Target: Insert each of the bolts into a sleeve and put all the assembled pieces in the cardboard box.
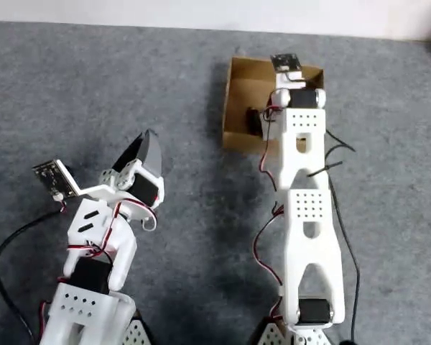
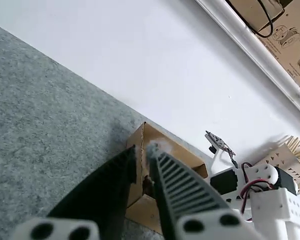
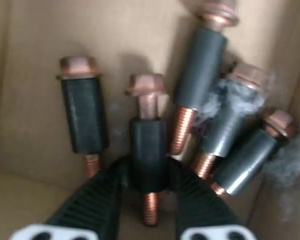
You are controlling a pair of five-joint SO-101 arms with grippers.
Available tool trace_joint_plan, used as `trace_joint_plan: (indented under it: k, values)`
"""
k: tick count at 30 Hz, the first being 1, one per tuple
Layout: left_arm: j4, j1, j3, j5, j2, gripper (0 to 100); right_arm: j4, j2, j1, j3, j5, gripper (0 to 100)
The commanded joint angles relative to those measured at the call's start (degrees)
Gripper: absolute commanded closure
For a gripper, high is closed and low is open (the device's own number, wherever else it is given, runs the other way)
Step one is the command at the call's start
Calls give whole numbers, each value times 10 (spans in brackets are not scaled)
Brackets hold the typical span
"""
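The cardboard box (image 1: 238, 85) stands at the table's far middle, and my right arm (image 1: 302, 118) stretches over it with its wrist above the inside. In the right wrist view my right gripper (image 3: 147, 169) is down in the box, opening around the black sleeve of an assembled bolt and sleeve (image 3: 147, 142) whose copper head points away. Several other assembled pieces (image 3: 82, 117) (image 3: 202, 65) (image 3: 247, 157) lie on the box floor around it. My left gripper (image 1: 149, 136) hangs shut and empty over bare carpet left of the box (image 2: 187, 159), its tips (image 2: 142, 152) nearly touching.
Grey carpet (image 1: 79, 86) covers the table, with open room left of the box and between the arms. A white wall (image 2: 140, 60) rises behind the box. Grey fluff (image 3: 220, 95) clings to some pieces in the box.
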State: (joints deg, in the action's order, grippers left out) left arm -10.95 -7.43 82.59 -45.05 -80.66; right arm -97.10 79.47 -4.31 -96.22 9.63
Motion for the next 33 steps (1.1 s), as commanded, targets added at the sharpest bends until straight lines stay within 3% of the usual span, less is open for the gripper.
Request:
trace_joint_plan:
  k: [1,3,9,26,33]
  values:
    - [16,-10,-1,0,-1,931,-22,-49,8,-57,8,710]
    - [16,-10,-1,0,-1,931,-29,-70,8,-57,8,662]
    - [16,-10,-1,3,-1,931,-38,-153,8,-57,4,660]
    - [17,-82,7,157,-1,931,-42,-611,-15,-54,-72,660]
    - [18,-130,18,257,10,933,-41,-844,-15,162,-72,660]
